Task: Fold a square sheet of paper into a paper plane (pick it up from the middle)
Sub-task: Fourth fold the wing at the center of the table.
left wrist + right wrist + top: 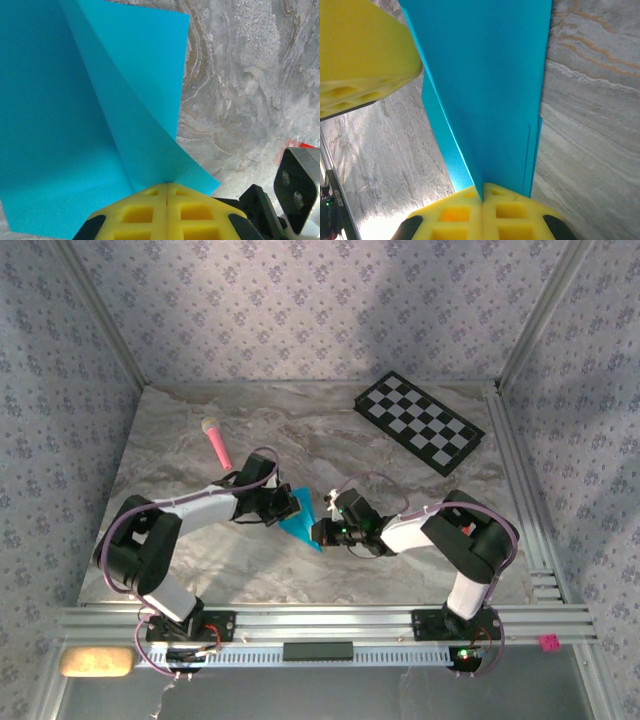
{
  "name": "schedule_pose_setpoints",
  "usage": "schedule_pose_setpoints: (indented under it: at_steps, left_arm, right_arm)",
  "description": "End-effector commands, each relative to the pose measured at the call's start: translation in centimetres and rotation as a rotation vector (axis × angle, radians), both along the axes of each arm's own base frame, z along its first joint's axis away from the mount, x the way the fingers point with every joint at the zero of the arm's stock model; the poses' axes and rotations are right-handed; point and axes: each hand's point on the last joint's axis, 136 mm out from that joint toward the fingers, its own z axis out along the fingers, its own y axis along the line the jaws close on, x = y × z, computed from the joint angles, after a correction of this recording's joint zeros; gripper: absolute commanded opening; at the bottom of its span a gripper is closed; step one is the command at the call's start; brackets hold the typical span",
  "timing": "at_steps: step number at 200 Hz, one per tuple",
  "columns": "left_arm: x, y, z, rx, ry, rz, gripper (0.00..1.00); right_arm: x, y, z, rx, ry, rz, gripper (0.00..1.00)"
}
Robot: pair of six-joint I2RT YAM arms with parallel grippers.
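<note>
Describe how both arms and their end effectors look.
The left arm and right arm have white and black segments on black bases, looped with lavender cables. The left end effector and right end effector have bright yellow fingers with square recesses and black mounts behind.

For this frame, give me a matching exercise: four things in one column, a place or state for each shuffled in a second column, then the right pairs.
Things:
1. cyan paper
2. pink stick
3. checkerboard
4. left gripper

Places or states:
a. right rear corner of the table
b. shut on the paper's edge
c. lying at left rear, beyond the left arm
d. mid-table, partly folded

Pairs: 1-d, 2-c, 3-a, 4-b
</note>
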Motion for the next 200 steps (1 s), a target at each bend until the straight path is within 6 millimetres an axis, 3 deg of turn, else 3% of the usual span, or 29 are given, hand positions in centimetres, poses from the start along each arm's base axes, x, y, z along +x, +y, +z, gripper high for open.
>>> schedule_pose_setpoints:
  at_steps: [1, 200]
  left_arm:
    - [0.8, -1.3, 0.8, -0.024, -0.039, -0.033, 0.01]
    - [1.3, -2.1, -1.5, 0.027, -0.012, -0.056, 0.01]
  right_arm:
    - [-0.7, -1.3, -1.2, -0.041, 0.045, -0.017, 0.03]
    - [-0.7, -1.9, -2.0, -0.06, 0.116, -0.028, 0.03]
